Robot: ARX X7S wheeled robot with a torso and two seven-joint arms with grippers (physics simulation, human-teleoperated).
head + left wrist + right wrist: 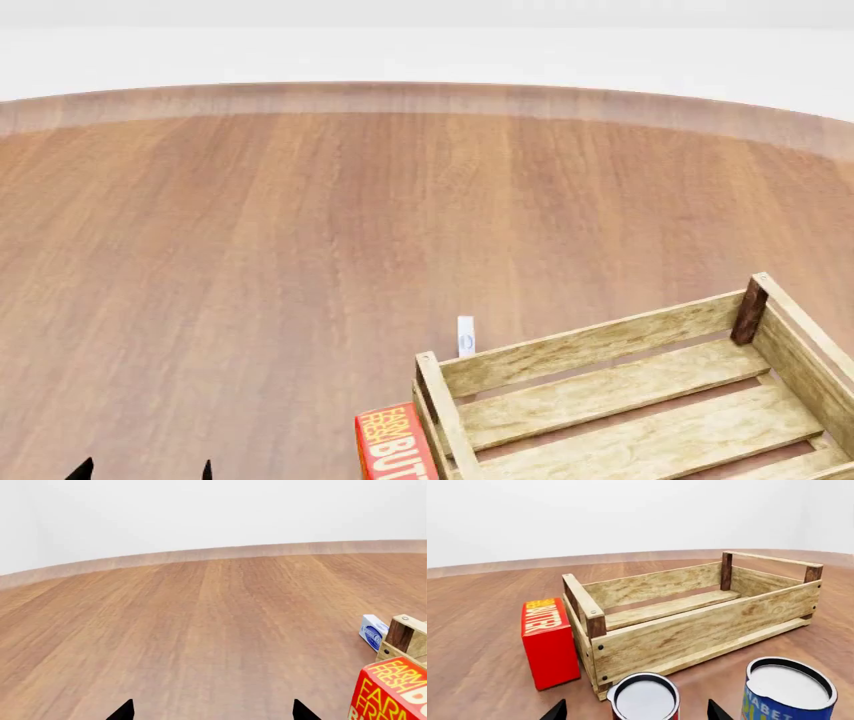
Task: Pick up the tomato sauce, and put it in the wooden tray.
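Hovering low over the brown wooden table (pixel 480 630), the right gripper (pixel 636 711) has its two dark fingertips spread wide on either side of the small silver-topped tomato sauce can with a red label (pixel 644 698), not yet pinching it. That can stands on the table just in front of the large pale slatted wooden tray (pixel 694 625), with a blue-and-yellow can (pixel 789 690) just beside it and a red butter box (pixel 549 642) at the tray's end. The left gripper (pixel 212 711) waits well apart, fingers also spread and empty. I'd worry about the blue can: a finger closing or sliding sideways could nudge or trap it, and a low lift might clip the tray's near wall.
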